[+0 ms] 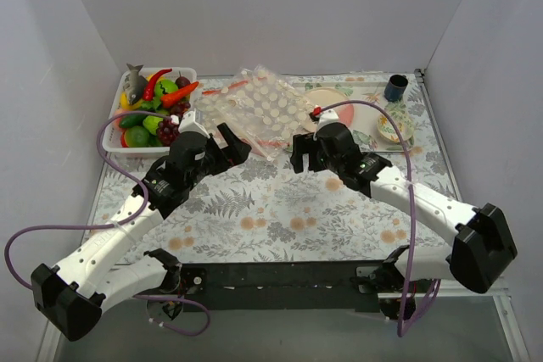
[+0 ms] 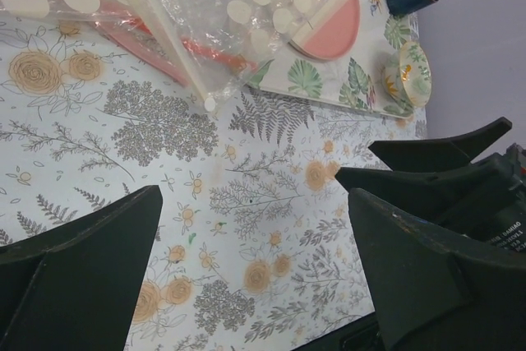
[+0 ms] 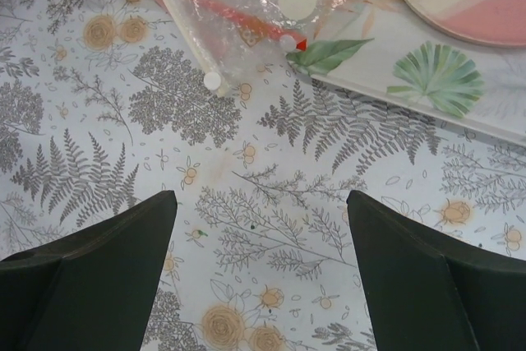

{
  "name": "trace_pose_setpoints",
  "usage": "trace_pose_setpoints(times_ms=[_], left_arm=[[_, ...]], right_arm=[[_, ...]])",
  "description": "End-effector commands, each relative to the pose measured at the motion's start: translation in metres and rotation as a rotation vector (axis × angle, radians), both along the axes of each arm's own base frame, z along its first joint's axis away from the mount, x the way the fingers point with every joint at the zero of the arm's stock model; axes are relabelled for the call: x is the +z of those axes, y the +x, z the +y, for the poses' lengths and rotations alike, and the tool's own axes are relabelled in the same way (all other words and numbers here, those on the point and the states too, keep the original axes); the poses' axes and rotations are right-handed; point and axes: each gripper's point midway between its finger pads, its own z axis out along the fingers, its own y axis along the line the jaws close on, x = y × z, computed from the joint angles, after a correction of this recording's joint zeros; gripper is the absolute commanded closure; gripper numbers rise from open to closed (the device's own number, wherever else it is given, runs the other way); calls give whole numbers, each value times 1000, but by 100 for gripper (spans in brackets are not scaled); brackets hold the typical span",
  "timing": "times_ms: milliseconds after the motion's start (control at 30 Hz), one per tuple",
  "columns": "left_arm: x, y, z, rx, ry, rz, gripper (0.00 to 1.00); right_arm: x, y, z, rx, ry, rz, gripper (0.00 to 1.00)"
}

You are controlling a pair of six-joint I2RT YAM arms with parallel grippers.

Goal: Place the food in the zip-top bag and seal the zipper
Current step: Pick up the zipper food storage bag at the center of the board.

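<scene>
The zip-top bag [image 1: 254,108], clear with white dots, lies crumpled on the table at the back middle. Its red zipper [image 1: 271,141] runs along the near edge; it also shows in the left wrist view [image 2: 205,45] and the right wrist view [image 3: 234,14]. The food [image 1: 153,99] sits in a white basket [image 1: 191,74] at the back left: grey fish, red chillies, green and yellow rounds, purple grapes. My left gripper [image 1: 233,146] is open and empty, just left of the bag's near corner. My right gripper [image 1: 301,154] is open and empty, just right of that corner.
A leaf-print tray [image 1: 373,137] at the back right holds a pink plate [image 1: 327,101], a small patterned bowl [image 1: 393,127] and a dark blue cup [image 1: 395,87]. White walls close in the table on three sides.
</scene>
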Motion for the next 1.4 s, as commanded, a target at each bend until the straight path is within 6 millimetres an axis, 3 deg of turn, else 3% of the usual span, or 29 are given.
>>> trace_pose_setpoints(times_ms=[0,67,100,133,167,200,267,300,367,400,467,667,700,733,800,1133,1367], left_arm=[[5,2,9,51,7,-3,2],[0,2,11,62,15,22,2],[0,2,11,66,18,27,2],[0,3,14,83,25,26,2],[-4,1,17,95,36,46,2],[-6,1,20,109,43,54,2],[-9,1,32,171,70,79,2],[-11,2,37,204,79,90,2],[-15,1,54,285,122,119,2],[-17,0,58,312,128,134,2],[-19,-1,67,348,158,144,2],[-23,-4,73,358,155,144,2],[-24,-4,73,356,155,145,2],[-23,-4,74,355,155,145,2],[-24,-4,75,357,161,148,2],[-16,-5,79,354,162,132,2],[-18,-7,80,350,160,136,2]], right_arm=[[28,30,34,94,11,-95,7],[25,47,56,158,-19,-102,8],[6,56,66,181,-55,-73,8],[3,63,73,198,-66,-73,10],[17,73,88,224,-48,-102,11],[-3,81,95,246,-85,-81,11],[5,95,112,274,-78,-115,12],[-12,102,116,284,-113,-103,12],[-10,114,129,301,-126,-127,15],[-27,121,133,304,-154,-105,16],[-37,126,136,314,-197,-92,18],[-43,145,162,306,-263,-122,19],[-54,146,163,305,-285,-106,18],[-43,151,171,290,-285,-133,19],[-55,156,173,297,-337,-130,19],[-72,168,179,238,-415,-157,23],[-51,171,179,213,-381,-212,50]])
